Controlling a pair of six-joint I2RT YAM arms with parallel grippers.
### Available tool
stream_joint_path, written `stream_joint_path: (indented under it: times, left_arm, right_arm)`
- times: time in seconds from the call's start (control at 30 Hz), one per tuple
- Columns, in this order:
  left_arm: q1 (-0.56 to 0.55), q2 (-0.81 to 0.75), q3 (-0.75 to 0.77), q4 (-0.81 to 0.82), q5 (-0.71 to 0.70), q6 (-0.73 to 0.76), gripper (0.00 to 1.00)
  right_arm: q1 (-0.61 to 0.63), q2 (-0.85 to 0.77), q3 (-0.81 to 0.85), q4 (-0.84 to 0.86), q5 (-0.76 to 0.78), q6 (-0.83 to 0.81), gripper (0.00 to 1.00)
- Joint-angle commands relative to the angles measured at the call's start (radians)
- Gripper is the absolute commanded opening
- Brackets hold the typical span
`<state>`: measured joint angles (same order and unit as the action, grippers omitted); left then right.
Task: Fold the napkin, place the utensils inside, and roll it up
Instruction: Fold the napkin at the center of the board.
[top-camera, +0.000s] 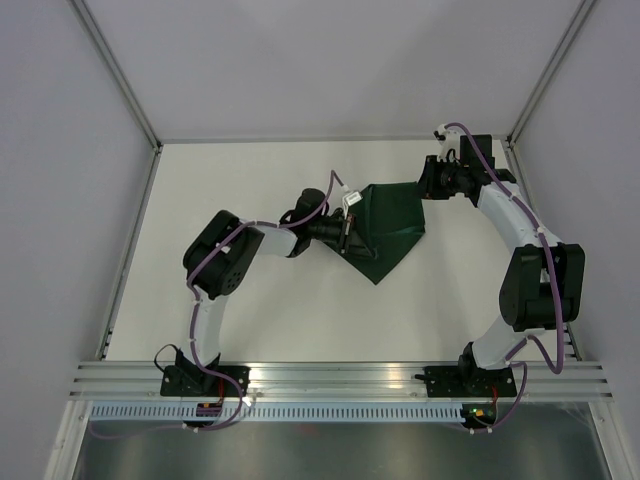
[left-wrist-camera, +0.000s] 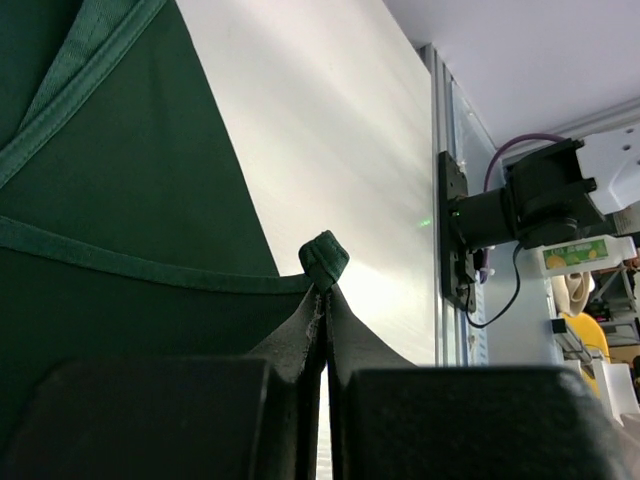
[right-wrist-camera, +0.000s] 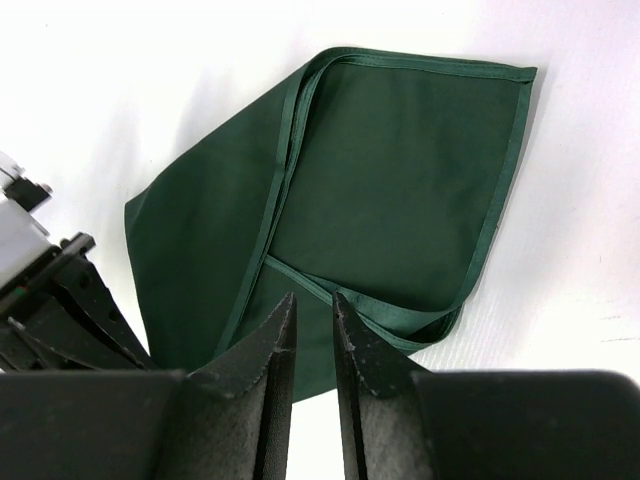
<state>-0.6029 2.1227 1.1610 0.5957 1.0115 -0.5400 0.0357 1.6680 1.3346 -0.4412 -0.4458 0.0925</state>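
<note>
The dark green napkin (top-camera: 388, 226) lies folded over on the white table, its hemmed edges overlapping. It also shows in the left wrist view (left-wrist-camera: 120, 200) and in the right wrist view (right-wrist-camera: 400, 180). My left gripper (top-camera: 347, 228) is at the napkin's left side. In its wrist view the left gripper (left-wrist-camera: 326, 292) is shut on a bunched corner of the cloth (left-wrist-camera: 325, 260). My right gripper (top-camera: 424, 186) is by the napkin's far right corner. In its wrist view the right gripper (right-wrist-camera: 313, 300) hovers over the cloth with a narrow gap and nothing between its fingers. The utensils are out of view.
The white table (top-camera: 270, 310) is bounded by grey walls and a metal frame rail (top-camera: 340, 378) at the near edge. The right arm (left-wrist-camera: 520, 205) shows in the left wrist view, and the left arm (right-wrist-camera: 50, 300) in the right wrist view.
</note>
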Motion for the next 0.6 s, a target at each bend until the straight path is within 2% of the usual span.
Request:
stream_joint_path:
  times: [0.0,0.23,0.43,0.57]
  left_arm:
    - [-0.035,-0.004,-0.004,-0.051,-0.048,0.107,0.02]
    - [-0.066,-0.001,-0.007,-0.091,-0.148,0.133,0.09]
    - [-0.081,-0.007,-0.011,-0.119,-0.217,0.149,0.35]
    - [-0.086,-0.015,-0.009,-0.126,-0.243,0.156,0.48]
  right_arm:
    - [0.003,-0.007,0.003,-0.001,0.018,0.004,0.27]
    - [0.004,-0.007,0.0,-0.001,0.022,0.001,0.27]
    - [0.006,-0.005,-0.002,-0.001,0.025,0.0,0.26]
    - [0.009,-0.004,0.0,-0.002,0.028,-0.002,0.27]
